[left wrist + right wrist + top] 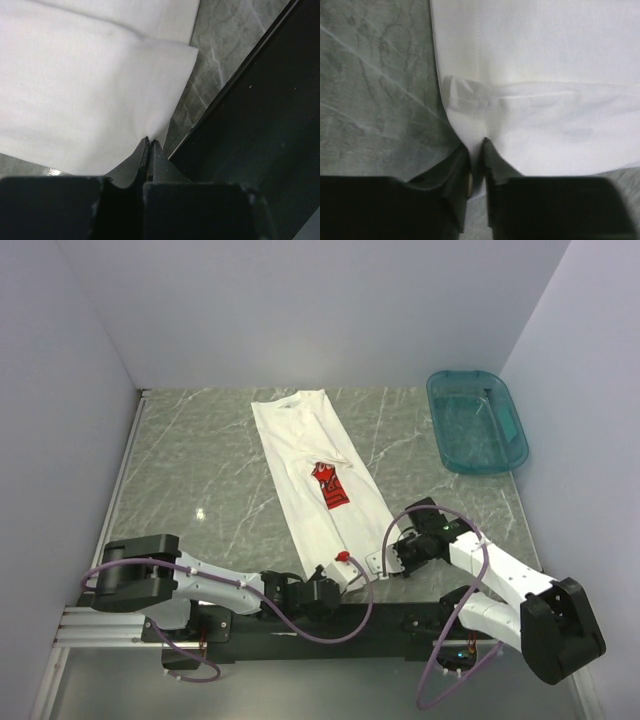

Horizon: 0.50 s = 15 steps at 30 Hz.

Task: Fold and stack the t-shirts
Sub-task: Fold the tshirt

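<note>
A white t-shirt (310, 465) with a red chest print (331, 486) lies folded into a long narrow strip down the middle of the marble table, collar end far, hem end near. My left gripper (338, 576) is shut on the near left corner of the hem; in the left wrist view the fingertips (150, 142) pinch the white cloth (90, 100). My right gripper (385, 562) is closing on the near right corner of the hem; in the right wrist view the cloth (545, 90) runs between the fingertips (475, 147).
A teal plastic basin (477, 421) stands at the far right of the table. The black mounting rail (260, 130) runs along the near edge, just in front of the hem. White walls close in the left, back and right sides.
</note>
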Available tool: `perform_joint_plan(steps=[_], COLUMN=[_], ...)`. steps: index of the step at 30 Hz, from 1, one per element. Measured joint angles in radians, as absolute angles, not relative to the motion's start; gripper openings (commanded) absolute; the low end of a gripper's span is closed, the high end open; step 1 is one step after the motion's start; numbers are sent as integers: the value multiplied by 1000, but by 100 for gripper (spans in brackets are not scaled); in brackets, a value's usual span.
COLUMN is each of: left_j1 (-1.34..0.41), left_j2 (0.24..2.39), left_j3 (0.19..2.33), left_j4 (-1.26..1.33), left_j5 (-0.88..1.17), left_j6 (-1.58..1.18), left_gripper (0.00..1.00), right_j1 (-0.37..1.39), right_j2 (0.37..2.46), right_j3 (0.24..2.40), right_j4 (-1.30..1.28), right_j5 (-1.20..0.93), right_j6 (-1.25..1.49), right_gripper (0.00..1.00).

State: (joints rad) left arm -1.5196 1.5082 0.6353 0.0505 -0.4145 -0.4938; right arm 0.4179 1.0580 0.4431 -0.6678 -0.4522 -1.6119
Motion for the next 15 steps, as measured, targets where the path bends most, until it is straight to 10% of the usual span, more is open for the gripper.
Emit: perform_joint_plan(steps=[2,15], left_j1=[-1520,-1470], left_j2=[1499,1361], left_j3=[630,588], left_j4=[54,111], left_j5=[-414,-349], left_j6=[-493,-483], left_gripper=[0,0], right_j1=[419,421], right_j2=[1061,1055], right_j3=[446,543], right_j4=[-662,-803], right_j5=[-451,-517], right_j6=[-1611,-1544], right_gripper=[0,0])
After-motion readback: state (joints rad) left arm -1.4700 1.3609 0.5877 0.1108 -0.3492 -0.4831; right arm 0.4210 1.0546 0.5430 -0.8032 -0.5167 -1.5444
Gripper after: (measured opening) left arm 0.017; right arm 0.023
